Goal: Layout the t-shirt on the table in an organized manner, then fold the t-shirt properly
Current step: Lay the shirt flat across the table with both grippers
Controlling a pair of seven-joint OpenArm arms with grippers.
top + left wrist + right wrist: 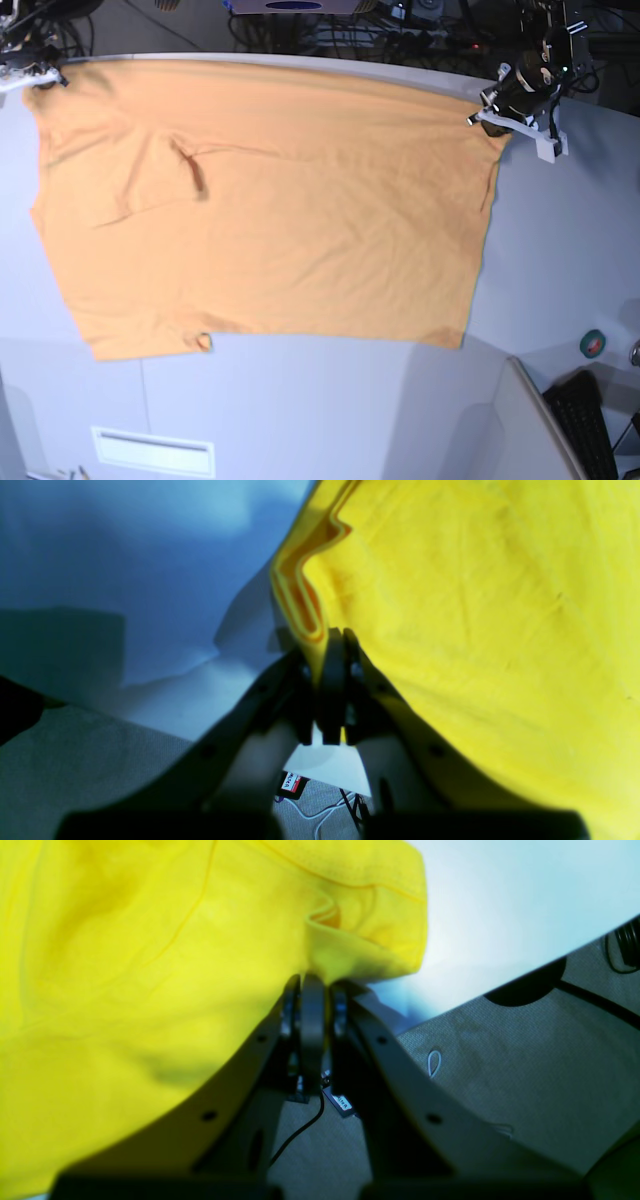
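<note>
T-shirt [270,210] spread flat on bench [330,410]; left end effector [334,636] & right end effector [314,981] each pinching a far-edge corner; near bench bare.

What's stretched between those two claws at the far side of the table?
The t-shirt: its far edge runs from the right gripper to the left gripper, both clamped on it. The base view shows this.

A: Items outside the work?

B: A black keyboard [585,425] sits at the lower right corner of the base view. A small green roll [593,343], possibly tape, lies just above it.

A: And below the work surface?

B: Grey carpet [525,1065] with a black cable [300,1132], white cables [320,817], and a small labelled device [292,784], text unreadable.
</note>
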